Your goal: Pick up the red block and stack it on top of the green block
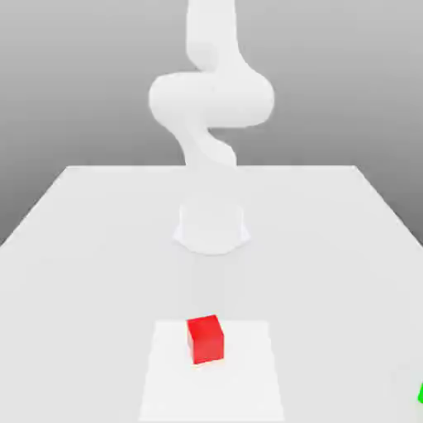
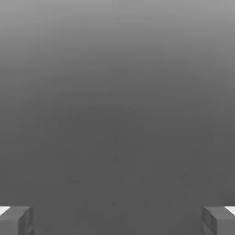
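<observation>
Red block (image 1: 206, 339) sits on white bench (image 1: 74, 248), near 6 o'clock in exterior view, on paler square patch (image 1: 248, 372). Green block (image 1: 420, 393) only sliver at 4 o'clock edge, well apart from red. White arm (image 1: 211, 99) rises at 12 o'clock. Claw (image 2: 117, 220) spread wide, fingertips (image 2: 16, 220) far apart, nothing between.

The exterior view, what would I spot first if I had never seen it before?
The small bright red cube jumps out first, sitting on the white table near the front, with nothing touching it. Behind it rises the big white curvy robot arm from its round base. At the exterior view's right edge, a tiny bright green sliver of a block peeks in. In the hand view, the gripper has its grey fingertips far apart, holding nothing.
</observation>
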Robot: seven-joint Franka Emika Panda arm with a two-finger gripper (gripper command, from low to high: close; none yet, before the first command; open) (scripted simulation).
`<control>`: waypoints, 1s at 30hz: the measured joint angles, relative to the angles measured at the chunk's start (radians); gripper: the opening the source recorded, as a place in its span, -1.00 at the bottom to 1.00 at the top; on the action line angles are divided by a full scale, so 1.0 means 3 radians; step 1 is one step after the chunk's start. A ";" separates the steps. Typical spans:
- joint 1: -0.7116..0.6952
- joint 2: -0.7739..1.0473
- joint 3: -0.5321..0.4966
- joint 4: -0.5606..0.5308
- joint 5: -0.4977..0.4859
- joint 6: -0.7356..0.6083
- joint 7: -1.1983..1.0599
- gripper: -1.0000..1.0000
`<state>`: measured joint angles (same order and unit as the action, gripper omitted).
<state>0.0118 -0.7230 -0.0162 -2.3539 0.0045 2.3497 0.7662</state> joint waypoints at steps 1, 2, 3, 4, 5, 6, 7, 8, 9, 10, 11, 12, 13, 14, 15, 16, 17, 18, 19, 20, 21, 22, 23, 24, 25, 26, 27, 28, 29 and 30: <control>0.0021 0.0126 -0.0027 -0.0085 0.0005 0.0081 -0.0052 0.00; 0.0041 0.0250 -0.0052 -0.0168 0.0009 0.0162 -0.0101 0.00; 0.0060 0.0373 -0.0077 -0.0249 0.0014 0.0240 -0.0153 0.00; 0.0079 0.0495 -0.0100 -0.0330 0.0019 0.0317 -0.0204 0.00; 0.0097 0.0616 -0.0122 -0.0410 0.0024 0.0393 -0.0254 0.00; 0.0114 0.0736 -0.0143 -0.0489 0.0029 0.0469 -0.0304 0.00; 0.0131 0.0857 -0.0163 -0.0569 0.0033 0.0546 -0.0354 0.00; 0.0145 0.0978 -0.0181 -0.0649 0.0038 0.0623 -0.0404 0.00; 0.0159 0.1101 -0.0197 -0.0729 0.0042 0.0700 -0.0454 0.00; 0.0172 0.1224 -0.0212 -0.0810 0.0045 0.0778 -0.0504 0.00; 0.0183 0.1350 -0.0226 -0.0892 0.0048 0.0858 -0.0554 0.00; 0.0194 0.1479 -0.0240 -0.0976 0.0049 0.0939 -0.0604 0.00; 0.0202 0.1612 -0.0250 -0.1061 0.0049 0.1023 -0.0654 0.00; 0.0206 0.1748 -0.0257 -0.1148 0.0047 0.1109 -0.0704 0.00; 0.0220 0.1877 -0.0276 -0.1232 0.0033 0.1190 -0.0742 0.00; 0.0222 0.2002 -0.0283 -0.1314 0.0023 0.1270 -0.0784 0.00; 0.0221 0.2124 -0.0289 -0.1395 0.0007 0.1349 -0.0820 0.00; 0.0214 0.2245 -0.0292 -0.1468 -0.0012 0.1429 -0.0849 0.00; 0.0214 0.2365 -0.0289 -0.1494 -0.0005 0.1520 -0.0877 0.00; 0.0211 0.2484 -0.0280 -0.1499 0.0018 0.1616 -0.0904 0.00; 0.0206 0.2604 -0.0266 -0.1492 0.0051 0.1716 -0.0934 0.00; 0.0193 0.2725 -0.0244 -0.1480 0.0091 0.1817 -0.0967 0.00; 0.0169 0.2845 -0.0211 -0.1466 0.0132 0.1919 -0.0998 0.00; 0.0141 0.2966 -0.0173 -0.1450 0.0174 0.2021 -0.1029 0.00; 0.0105 0.3086 -0.0128 -0.1433 0.0208 0.2123 -0.1054 0.00; 0.0080 0.3163 -0.0099 -0.1423 0.0229 0.2189 -0.1068 -1.00; 0.0080 0.3163 -0.0099 -0.1423 0.0229 0.2189 -0.1068 -1.00; 0.0080 0.3163 -0.0099 -0.1423 0.0228 0.2188 -0.1067 -1.00; 0.0079 0.3163 -0.0099 -0.1423 0.0226 0.2188 -0.1066 -1.00; 0.0079 0.3162 -0.0098 -0.1423 0.0224 0.2187 -0.1063 -1.00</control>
<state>0.0354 0.2258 -0.0456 -2.7807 0.0716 3.0057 0.4472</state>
